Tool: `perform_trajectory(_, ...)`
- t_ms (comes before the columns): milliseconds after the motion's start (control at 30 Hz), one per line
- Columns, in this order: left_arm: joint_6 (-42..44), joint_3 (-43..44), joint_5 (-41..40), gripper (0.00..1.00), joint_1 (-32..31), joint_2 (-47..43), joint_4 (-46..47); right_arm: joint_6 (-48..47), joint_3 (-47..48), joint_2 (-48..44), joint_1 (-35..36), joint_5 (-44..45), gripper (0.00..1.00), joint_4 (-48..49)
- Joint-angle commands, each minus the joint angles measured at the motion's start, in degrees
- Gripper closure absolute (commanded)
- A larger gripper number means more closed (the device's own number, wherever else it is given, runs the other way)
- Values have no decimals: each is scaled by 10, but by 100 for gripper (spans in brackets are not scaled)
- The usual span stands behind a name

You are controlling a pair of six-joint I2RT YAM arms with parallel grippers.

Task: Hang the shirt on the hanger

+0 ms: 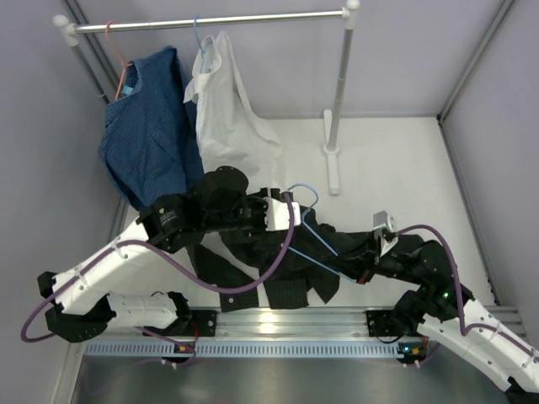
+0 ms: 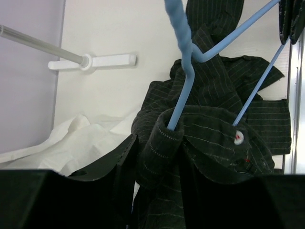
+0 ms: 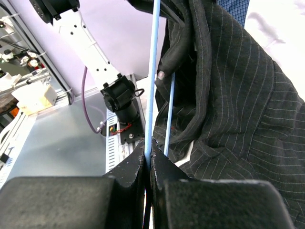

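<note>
The black pinstriped shirt (image 1: 282, 269) is held up crumpled above the white table between the arms. The light-blue wire hanger (image 1: 318, 236) lies over it, hook (image 1: 307, 192) toward the back. In the left wrist view the hanger (image 2: 187, 71) runs down into the shirt's collar (image 2: 205, 138). My left gripper (image 2: 157, 145) is closing on a fold of that collar; it also shows in the top view (image 1: 282, 215). My right gripper (image 3: 147, 145) is shut on one thin wire of the hanger (image 3: 153, 71), with the shirt (image 3: 228, 105) hanging beside it. It sits at the shirt's right edge (image 1: 360, 269).
A clothes rack (image 1: 210, 21) stands at the back with its post and foot (image 1: 334, 160) on the right. A blue shirt (image 1: 147, 135) on a pink hanger and a white shirt (image 1: 227, 118) on a blue hanger hang from it, the white one reaching the table (image 2: 81, 143).
</note>
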Motion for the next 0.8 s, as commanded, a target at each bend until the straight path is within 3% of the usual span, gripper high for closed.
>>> perform_trajectory(0,13,13,40,58,2,9,21,-17,28,-8,8,-18,100,37)
perform_trajectory(100,5,11,74,61,2,15,21,-19,33,-2,9,-22,100,36)
perform_trajectory(233,2,11,124,81,2,9,21,-25,38,-3,8,-19,100,31)
perform_trajectory(333,-4,17,137,83,1,7,21,-26,40,-4,9,-18,100,29)
perform_trajectory(433,-8,21,148,94,2,2,22,-24,39,-4,8,-18,100,33)
perform_trajectory(767,-33,35,220,86,2,0,33,-17,57,32,8,-44,100,51)
